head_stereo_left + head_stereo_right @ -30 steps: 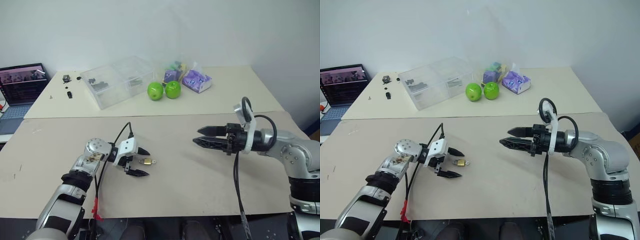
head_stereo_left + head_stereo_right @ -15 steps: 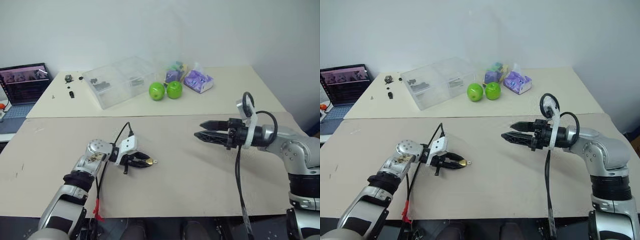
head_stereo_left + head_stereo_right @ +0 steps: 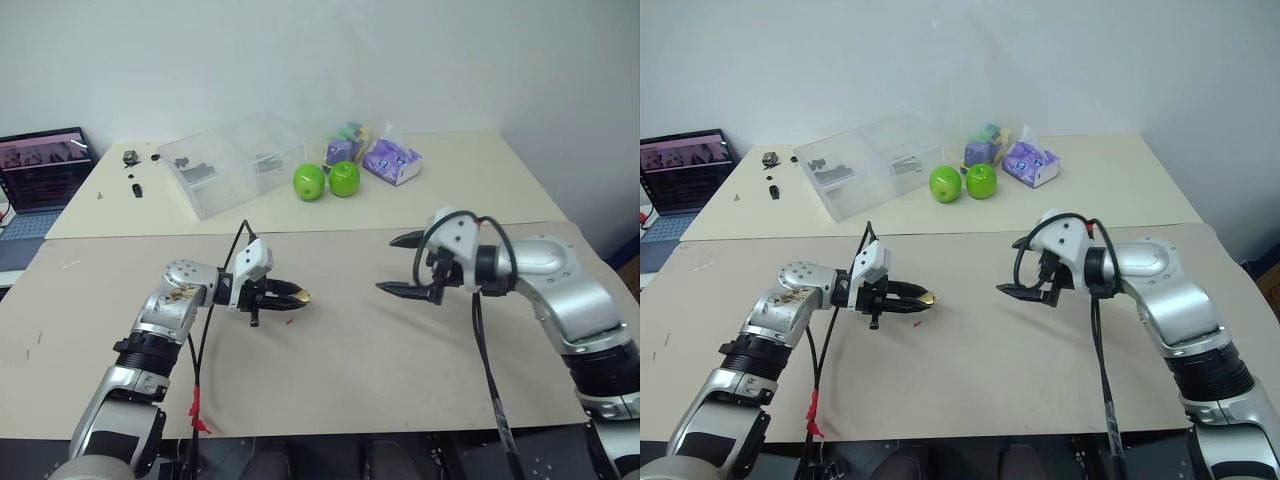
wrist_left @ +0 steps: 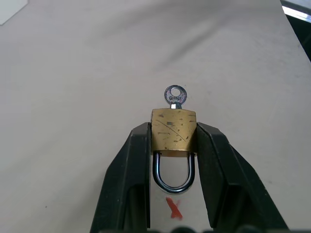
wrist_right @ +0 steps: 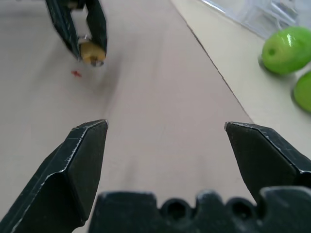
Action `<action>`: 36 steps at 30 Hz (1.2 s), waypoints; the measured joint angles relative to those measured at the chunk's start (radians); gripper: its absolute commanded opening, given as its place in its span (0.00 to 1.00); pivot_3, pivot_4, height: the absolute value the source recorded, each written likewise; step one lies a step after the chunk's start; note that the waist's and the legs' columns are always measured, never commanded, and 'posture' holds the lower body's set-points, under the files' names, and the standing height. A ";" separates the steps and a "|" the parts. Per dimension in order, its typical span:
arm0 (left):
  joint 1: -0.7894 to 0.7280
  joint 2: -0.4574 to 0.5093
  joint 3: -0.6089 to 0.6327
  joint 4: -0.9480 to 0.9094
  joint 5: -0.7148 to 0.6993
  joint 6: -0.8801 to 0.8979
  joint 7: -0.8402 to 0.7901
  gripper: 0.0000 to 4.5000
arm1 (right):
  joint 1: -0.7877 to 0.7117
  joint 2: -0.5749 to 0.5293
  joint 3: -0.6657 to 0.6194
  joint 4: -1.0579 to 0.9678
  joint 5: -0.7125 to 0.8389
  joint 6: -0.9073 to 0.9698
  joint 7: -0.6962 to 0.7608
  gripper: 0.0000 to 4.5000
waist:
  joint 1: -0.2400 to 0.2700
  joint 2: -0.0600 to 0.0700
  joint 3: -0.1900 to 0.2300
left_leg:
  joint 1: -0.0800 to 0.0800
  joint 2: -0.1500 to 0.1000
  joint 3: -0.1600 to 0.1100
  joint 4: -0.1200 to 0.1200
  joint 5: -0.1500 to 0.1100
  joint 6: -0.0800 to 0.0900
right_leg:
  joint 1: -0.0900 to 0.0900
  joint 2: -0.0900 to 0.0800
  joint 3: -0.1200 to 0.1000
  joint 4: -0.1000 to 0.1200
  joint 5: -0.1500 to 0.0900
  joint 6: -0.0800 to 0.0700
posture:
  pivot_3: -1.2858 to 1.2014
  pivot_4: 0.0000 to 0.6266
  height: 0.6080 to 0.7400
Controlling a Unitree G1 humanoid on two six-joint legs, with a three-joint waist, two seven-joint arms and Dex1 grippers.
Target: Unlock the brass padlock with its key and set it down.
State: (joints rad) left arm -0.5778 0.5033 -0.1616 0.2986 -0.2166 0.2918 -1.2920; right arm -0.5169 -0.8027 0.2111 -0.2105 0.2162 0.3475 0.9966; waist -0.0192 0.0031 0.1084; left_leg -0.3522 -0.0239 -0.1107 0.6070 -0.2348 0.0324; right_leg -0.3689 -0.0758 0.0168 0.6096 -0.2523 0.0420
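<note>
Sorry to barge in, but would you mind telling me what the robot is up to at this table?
It is working on a small brass padlock. The left pincer is shut on the padlock's body and holds it off the table, with the key in the keyhole, pointing away from the pincer, and the shackle back between the fingers. The right pincer is wide open, empty, and facing the padlock across a gap. The shackle looks closed.

Bare surface [image 3: 340, 340] lies open between my two end effectors; apples [image 3: 327, 181] and clear box [image 3: 235, 160] crowd the far side.
</note>
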 measured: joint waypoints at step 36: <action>-0.183 -0.107 -0.113 -0.123 -0.027 0.123 0.067 0.19 | 0.186 0.042 0.005 0.208 -0.430 -0.862 -0.283 0.48 | 0.001 -0.001 0.001 | 0.001 -0.001 0.002 0.000 0.002 -0.003 | 0.002 0.000 0.002 -0.001 0.000 -0.001 | 0.52 0.24 1.00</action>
State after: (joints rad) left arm -0.7603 0.3964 -0.2751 0.1758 -0.2434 0.4149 -1.2255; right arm -0.3305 -0.7607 0.2156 -0.0027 -0.2136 -0.5147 0.7132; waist -0.0178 0.0018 0.1092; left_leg -0.3515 -0.0249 -0.1090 0.6070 -0.2330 0.0293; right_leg -0.3670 -0.0762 0.0188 0.6081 -0.2519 0.0411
